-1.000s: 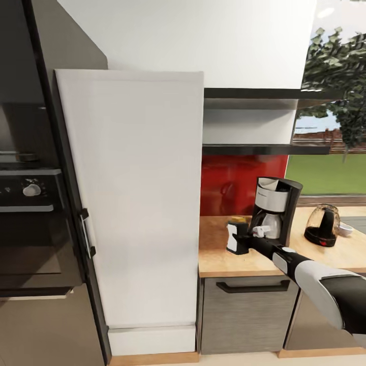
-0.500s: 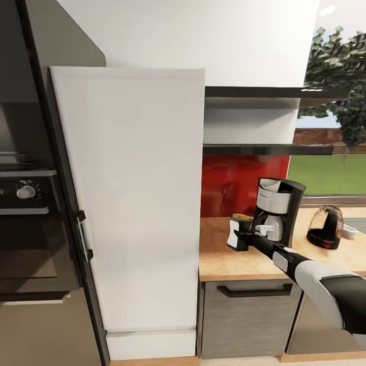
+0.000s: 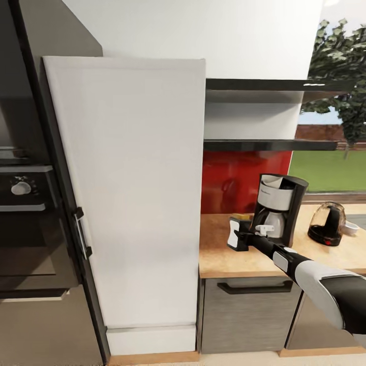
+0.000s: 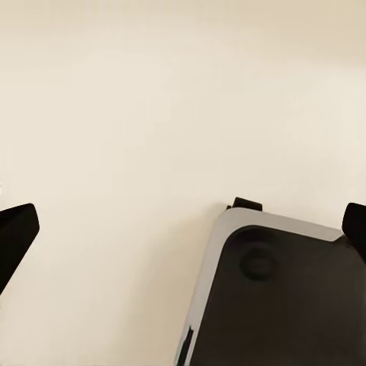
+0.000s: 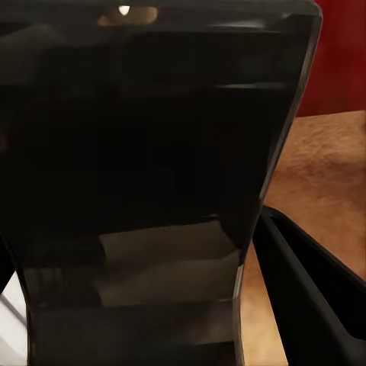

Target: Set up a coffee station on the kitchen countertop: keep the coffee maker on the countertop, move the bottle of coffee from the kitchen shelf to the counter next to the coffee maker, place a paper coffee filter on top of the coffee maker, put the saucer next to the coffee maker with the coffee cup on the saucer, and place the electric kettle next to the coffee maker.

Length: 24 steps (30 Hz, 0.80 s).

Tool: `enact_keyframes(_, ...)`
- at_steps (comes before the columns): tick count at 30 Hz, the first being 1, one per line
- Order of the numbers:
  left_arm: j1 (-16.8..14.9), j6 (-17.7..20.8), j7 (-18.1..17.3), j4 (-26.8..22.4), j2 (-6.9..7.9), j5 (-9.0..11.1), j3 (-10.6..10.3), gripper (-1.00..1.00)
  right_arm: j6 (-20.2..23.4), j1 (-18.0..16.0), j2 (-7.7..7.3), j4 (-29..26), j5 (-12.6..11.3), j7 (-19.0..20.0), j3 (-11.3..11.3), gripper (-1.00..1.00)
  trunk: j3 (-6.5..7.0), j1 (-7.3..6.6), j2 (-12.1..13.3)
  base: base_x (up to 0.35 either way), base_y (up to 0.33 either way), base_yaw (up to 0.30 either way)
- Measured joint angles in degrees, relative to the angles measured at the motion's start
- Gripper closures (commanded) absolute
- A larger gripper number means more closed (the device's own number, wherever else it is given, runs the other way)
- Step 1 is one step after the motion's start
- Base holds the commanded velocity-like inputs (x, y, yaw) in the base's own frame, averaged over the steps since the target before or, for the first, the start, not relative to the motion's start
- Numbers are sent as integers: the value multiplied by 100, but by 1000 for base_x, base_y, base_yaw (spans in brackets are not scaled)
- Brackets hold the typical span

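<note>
Head view puts my right arm reaching from the lower right of the frame toward the centre, my right claw [image 3: 238, 240] over the long light wood-look kitchen countertop [image 3: 223, 262], just left of the black drip coffee maker [image 3: 277, 208] with its silver-white upper band and shiny carafe. A mustard-gold lid shows right at the claw, on the small dark bottle of coffee [image 3: 243, 218]; I cannot tell whether my fingers clench it or stand released. Right of the coffee maker, apart from it, sits the squat domed electric kettle [image 3: 328, 231] of dark see-through glass, and a small white cup [image 3: 349, 229] peeks out just past it at the right edge. Above the red backsplash [image 3: 239, 178] run two dark wall shelves, the thin glossy black kitchen shelf [image 3: 269, 145] lower, a thicker dark grey shelf [image 3: 274, 84] above. A tall white cabinet door [image 3: 132, 193] fills the middle, a black oven [image 3: 30, 223] the left edge.

Right wrist view looks close onto a dark glossy surface with countertop wood [image 5: 320, 168] at its right.

Left wrist view shows my left claw's dark fingertips [image 4: 14, 232] spread wide at both edges, released, over a pale floor [image 4: 152, 114]
</note>
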Motion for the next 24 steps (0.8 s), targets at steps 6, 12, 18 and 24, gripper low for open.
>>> enact_keyframes(6, -1, -5, -4, -2, -1, 0, 0, -100, -3, 0, 7, 0, 0, 0, 0, 100, -157, 132, -241, 0, 0, 0)
enact_keyframes(12, 0, -6, -5, -3, -1, -5, -2, -100, -699, -1, 0, -1, -32, -3, -30, 100, -310, 264, -482, 0, 0, 0)
enact_keyframes(18, 2, -8, -6, 1, -1, -9, -6, -100, -871, 4, 0, 0, -20, -6, -6, 100, -454, 395, -716, 0, 0, 0)
enact_keyframes(24, 1, -8, -6, 1, -1, -10, -8, -100, -876, 4, 0, 0, -20, -14, -6, 100, -615, 527, -957, 0, 0, 0)
